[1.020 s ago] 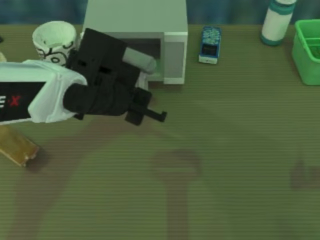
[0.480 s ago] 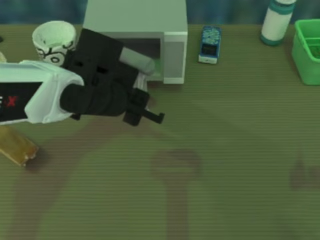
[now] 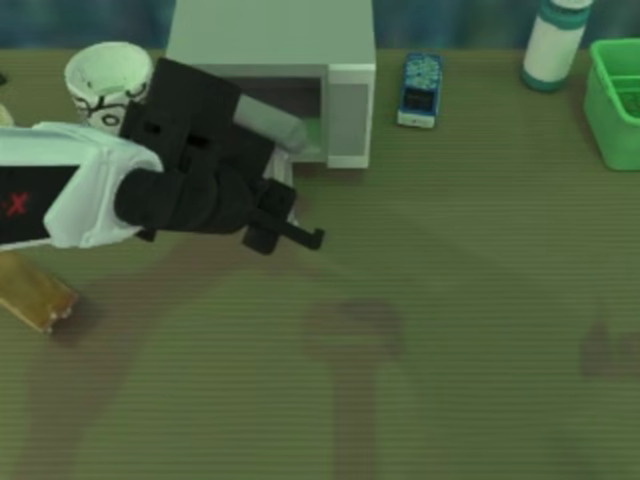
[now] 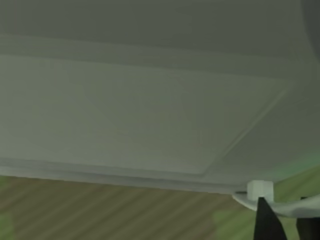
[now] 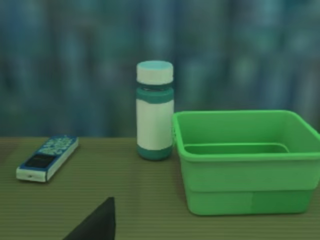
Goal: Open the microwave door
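Note:
The light grey microwave (image 3: 270,35) stands at the back of the table, left of centre, and its cavity (image 3: 300,105) shows dark. My left arm lies across its front and hides most of the microwave door; only a pale sliver of the door (image 3: 283,165) shows in the top view. In the left wrist view the door's panel (image 4: 150,110) fills the picture. My left gripper (image 4: 286,227) is shut on the door's white handle (image 4: 280,204) at the panel's edge. In the top view the left gripper (image 3: 285,218) sits just in front of the microwave. Only a dark tip of my right gripper (image 5: 100,225) shows.
A white patterned cup (image 3: 108,80) stands left of the microwave, and a wooden block (image 3: 35,295) lies at the left edge. To the microwave's right are a blue phone (image 3: 420,90), a white and teal bottle (image 3: 555,40) and a green bin (image 3: 615,100).
My left arm has drawn slightly to the left and towards the table's front, holding the door's handle. The other things have not moved.

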Controlling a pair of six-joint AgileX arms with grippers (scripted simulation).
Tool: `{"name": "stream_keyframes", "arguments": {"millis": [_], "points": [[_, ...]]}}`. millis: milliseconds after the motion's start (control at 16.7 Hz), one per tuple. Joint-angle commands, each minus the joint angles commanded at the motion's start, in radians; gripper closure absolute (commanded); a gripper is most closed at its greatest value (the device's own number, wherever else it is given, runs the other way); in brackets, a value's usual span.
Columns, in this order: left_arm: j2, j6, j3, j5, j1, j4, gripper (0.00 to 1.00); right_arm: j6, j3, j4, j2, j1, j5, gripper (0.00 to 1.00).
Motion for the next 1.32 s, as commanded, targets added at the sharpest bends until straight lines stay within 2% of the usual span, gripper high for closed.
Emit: {"name": "stream_keyframes", "arguments": {"millis": [1140,1320], "points": [[0.000,0.000,0.000,0.000,0.000,0.000,1.00,0.000,0.000,0.000,0.000,0.000,0.000,0.00],[-0.002,0.006,-0.006,0.016,-0.001,-0.003,1.00,0.000,0.000,0.000,0.000,0.000,0.000,0.00]]}}
